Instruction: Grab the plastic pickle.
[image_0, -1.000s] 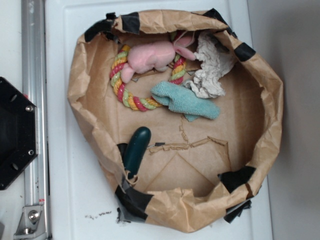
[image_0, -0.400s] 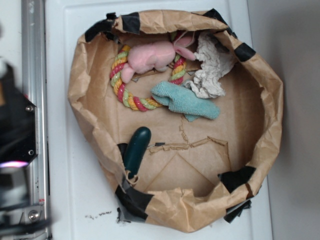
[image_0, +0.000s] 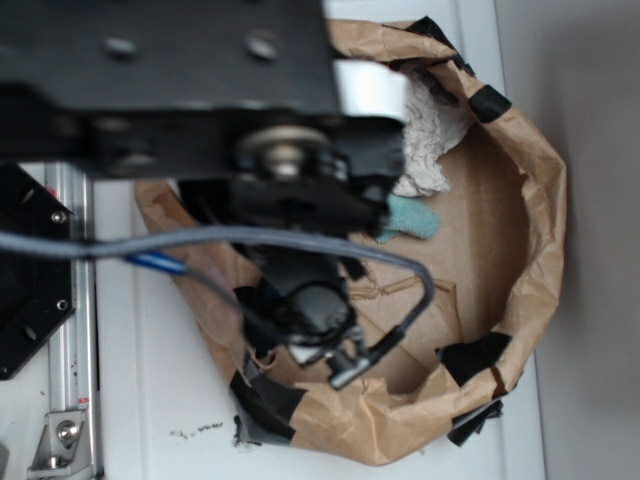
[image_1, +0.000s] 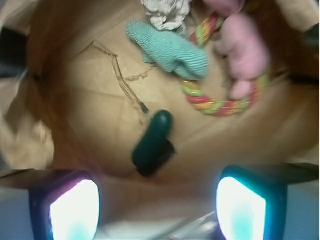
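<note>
The plastic pickle (image_1: 152, 142) is dark green and smooth. It lies on the brown paper floor of the bag, near the bag's wall, just ahead of my gripper (image_1: 155, 210). The gripper is open and empty above the bag's near rim, with its two glowing fingers (image_1: 67, 210) wide apart; the pickle sits between their lines, apart from both. In the exterior view my arm (image_0: 200, 90) covers the bag's left half and hides the pickle.
The brown paper bag (image_0: 540, 220) has a raised, taped rim. Inside it are a teal cloth (image_1: 170, 50), a coloured rope ring (image_1: 215, 105), a pink soft toy (image_1: 245, 50) and a white rag (image_0: 430, 140). A black base (image_0: 30, 270) and a metal rail (image_0: 70, 330) stand at the left.
My arm has swung in from the left and now reaches over the bag, covering the pickle, the rope ring and the pink toy in the exterior view. The things in the bag have not moved.
</note>
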